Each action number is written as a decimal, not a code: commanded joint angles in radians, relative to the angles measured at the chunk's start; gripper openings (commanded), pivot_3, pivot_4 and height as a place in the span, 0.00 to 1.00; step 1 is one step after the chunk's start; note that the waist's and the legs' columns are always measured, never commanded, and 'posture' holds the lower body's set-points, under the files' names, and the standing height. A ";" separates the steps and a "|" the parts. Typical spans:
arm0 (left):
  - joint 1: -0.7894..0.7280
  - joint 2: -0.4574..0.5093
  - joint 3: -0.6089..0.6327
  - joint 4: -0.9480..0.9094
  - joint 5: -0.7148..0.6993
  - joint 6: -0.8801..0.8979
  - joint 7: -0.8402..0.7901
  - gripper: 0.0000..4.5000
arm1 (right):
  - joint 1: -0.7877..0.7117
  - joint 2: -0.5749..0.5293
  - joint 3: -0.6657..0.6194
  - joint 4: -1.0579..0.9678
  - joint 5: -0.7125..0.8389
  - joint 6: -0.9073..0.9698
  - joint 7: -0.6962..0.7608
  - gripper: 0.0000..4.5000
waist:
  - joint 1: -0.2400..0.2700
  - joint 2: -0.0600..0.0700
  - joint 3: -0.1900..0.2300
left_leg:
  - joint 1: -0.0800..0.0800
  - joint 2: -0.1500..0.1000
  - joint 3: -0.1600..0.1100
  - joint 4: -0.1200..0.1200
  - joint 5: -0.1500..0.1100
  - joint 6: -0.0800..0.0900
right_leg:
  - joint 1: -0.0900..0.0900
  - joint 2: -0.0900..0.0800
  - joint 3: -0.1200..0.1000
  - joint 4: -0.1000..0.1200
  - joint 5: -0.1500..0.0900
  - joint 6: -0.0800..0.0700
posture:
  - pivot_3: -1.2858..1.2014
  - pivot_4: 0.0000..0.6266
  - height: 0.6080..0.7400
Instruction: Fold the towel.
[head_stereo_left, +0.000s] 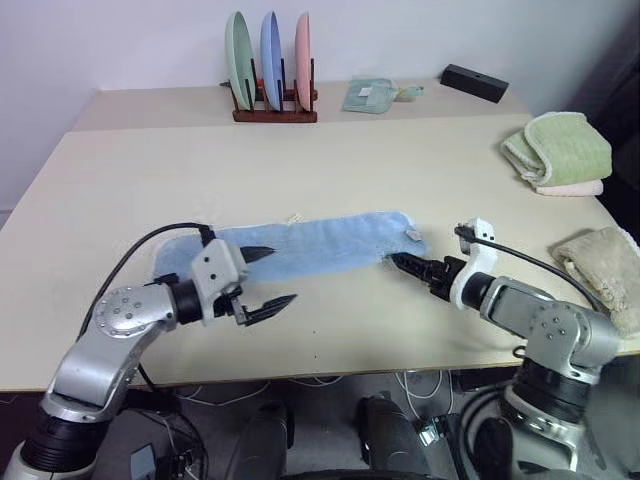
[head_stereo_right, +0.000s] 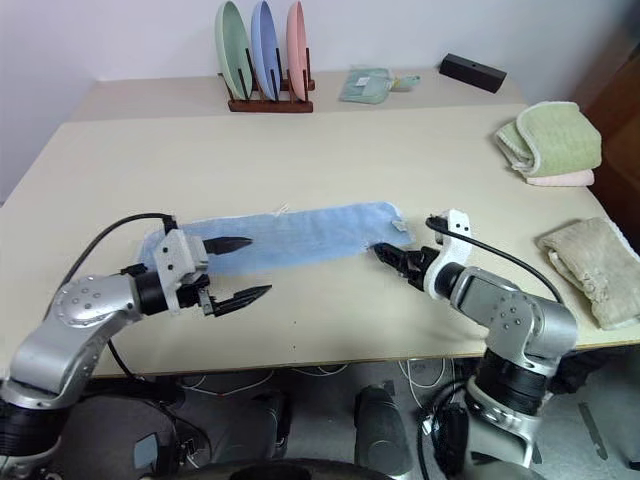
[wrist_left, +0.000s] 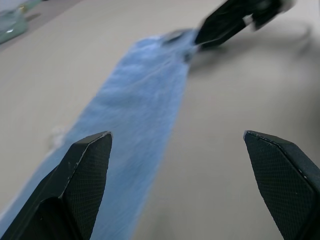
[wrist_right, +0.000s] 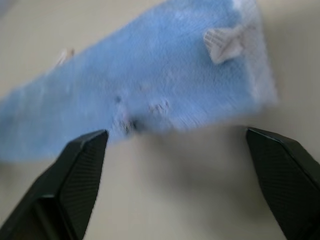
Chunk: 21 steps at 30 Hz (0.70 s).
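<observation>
From the head camera, the towel (head_stereo_left: 300, 247) lies flat on the pale bench (head_stereo_left: 330, 170) as a long light blue strip, folded lengthwise, running from the robot's left to its right. The left tool (head_stereo_left: 268, 277) hovers at the strip's left end with its black fingers spread apart, one over the cloth and one over bare bench, holding nothing. The right tool (head_stereo_left: 400, 263) points at the strip's right end, just beside the near corner. Far back stand a rack of plates (head_stereo_left: 272, 75), a small green cloth (head_stereo_left: 370, 94) and a black box (head_stereo_left: 474, 82); at the right edge lie a green towel (head_stereo_left: 558, 148) and a beige towel (head_stereo_left: 602, 268).

In the left wrist view, both fingers (wrist_left: 82, 175) stand wide apart, the towel stretching away toward the other tool (wrist_left: 227, 20).

In the right wrist view, the fingers (wrist_right: 75, 180) are wide apart and empty, just short of the towel's end, where a small white tag (wrist_right: 225, 42) shows.
</observation>
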 joint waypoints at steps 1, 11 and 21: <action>-0.006 -0.006 -0.018 -0.045 -0.004 -0.001 0.005 0.96 | -0.075 0.069 -0.083 0.051 -0.009 -0.004 -0.090 0.99 | -0.002 0.000 0.000 | 0.000 0.000 0.000 0.000 0.000 0.000 | 0.000 0.000 0.000 0.000 0.000 0.000 | 0.52 0.24 1.00; 0.050 -0.019 -0.015 -0.088 -0.011 0.014 0.053 0.96 | -0.181 0.153 -0.181 0.174 -0.013 -0.111 -0.256 0.37 | -0.002 0.001 0.000 | 0.001 0.000 0.000 0.000 0.000 0.000 | 0.001 0.000 0.000 0.000 0.000 0.000 | 0.52 0.24 1.00; 0.060 -0.082 0.001 -0.031 0.012 -0.008 0.144 0.96 | -0.205 -0.015 -0.244 0.105 0.064 -0.188 -0.253 0.01 | 0.006 0.004 0.002 | 0.000 0.000 0.000 0.000 0.000 0.000 | 0.000 0.000 0.000 -0.001 0.000 0.000 | 0.52 0.24 1.00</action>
